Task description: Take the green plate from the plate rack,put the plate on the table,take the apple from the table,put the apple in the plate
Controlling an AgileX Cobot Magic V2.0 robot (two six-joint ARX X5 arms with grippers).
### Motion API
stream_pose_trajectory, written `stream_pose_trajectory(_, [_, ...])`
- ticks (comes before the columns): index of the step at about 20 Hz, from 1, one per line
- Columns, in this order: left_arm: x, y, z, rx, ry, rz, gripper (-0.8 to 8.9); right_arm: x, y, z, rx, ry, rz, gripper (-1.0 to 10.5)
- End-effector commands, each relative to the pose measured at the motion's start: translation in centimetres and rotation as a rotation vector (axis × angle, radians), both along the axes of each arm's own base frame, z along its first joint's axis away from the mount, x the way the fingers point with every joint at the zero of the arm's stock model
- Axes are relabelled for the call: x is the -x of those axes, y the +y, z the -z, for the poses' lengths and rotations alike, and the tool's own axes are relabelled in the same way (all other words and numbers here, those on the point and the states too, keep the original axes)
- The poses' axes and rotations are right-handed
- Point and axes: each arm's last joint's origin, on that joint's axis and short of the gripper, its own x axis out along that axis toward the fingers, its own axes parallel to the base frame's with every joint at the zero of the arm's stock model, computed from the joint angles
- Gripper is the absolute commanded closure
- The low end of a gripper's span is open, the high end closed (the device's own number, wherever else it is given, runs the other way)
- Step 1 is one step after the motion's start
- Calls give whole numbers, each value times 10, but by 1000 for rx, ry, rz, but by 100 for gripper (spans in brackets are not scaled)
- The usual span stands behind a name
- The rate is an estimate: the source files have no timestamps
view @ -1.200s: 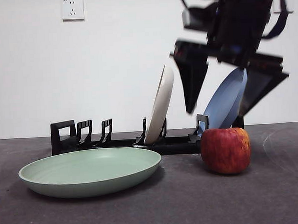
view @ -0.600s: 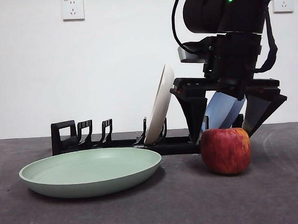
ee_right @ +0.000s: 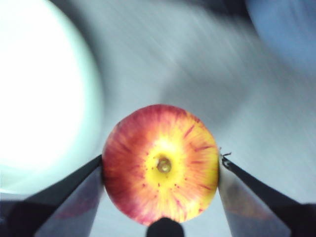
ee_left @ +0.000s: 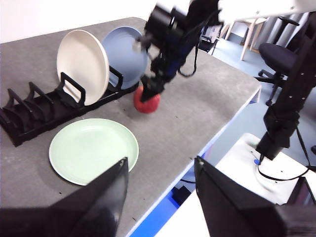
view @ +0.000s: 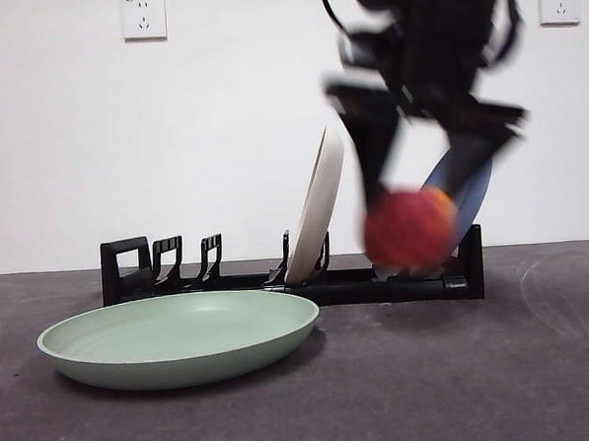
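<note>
Apple (ee_right: 161, 165): pinched between my right fingers (ee_right: 161, 170), one jaw pressed on each side, stem end facing the wrist camera. In the front view it is a red blur (view: 408, 228) off the table, level with the rack and in front of the blue plate.
Right fingers: closed on the apple; the arm comes down from the top of the front view (view: 411, 190), dark and smeared by motion.
Left fingers (ee_left: 160, 192): spread apart, nothing between them, held high and well away from the things on the table.
Green plate (view: 179, 337): flat on the table (view: 461, 380), in front of the rack, nothing in it. It lies well to one side of the apple.
Rack (view: 287, 272): on the table behind the green plate, its square loop end farthest from the apple.
White plate (view: 316, 205): on edge in a rack slot, leaning.
Blue plate (view: 471, 187): on edge at the rack's far end, partly behind my right fingers.
</note>
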Motion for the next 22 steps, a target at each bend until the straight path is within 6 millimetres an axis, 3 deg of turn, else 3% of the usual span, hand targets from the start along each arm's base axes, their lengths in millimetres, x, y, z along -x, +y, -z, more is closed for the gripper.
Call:
stream_pose_trajectory(1, [0,1,0,4,0,-6,593,-3,16,-36,-165,-47,-75,923])
stream_pose_trajectory(3, [-1,2,0,7,5,1,593,2,35,-64,-247,-142,-137,964])
stream_pose_trajectory(5, [-1,2,0,13,11,-12,593,11,54,-79,-299,-207,-196,963])
stream_pose_trajectory(8, [-2,2,0,12,11,-20,593,24,82,-78,-309,-264,-242,963])
stream_pose_trajectory(10, [-3,0,0,6,15,-19,593,27,99,-66,-283,-265,-258,963])
stream_pose_trajectory(14, [-5,-3,-1,-4,23,-19,593,18,126,-19,-183,-193,-266,963])
stream_pose_trajectory(18, [-6,-5,-1,-9,26,-19,593,8,136,22,-92,-109,-257,962])
stream_pose_trajectory(22, [-6,-5,-1,-7,29,-21,593,4,139,43,-28,-72,-247,958])
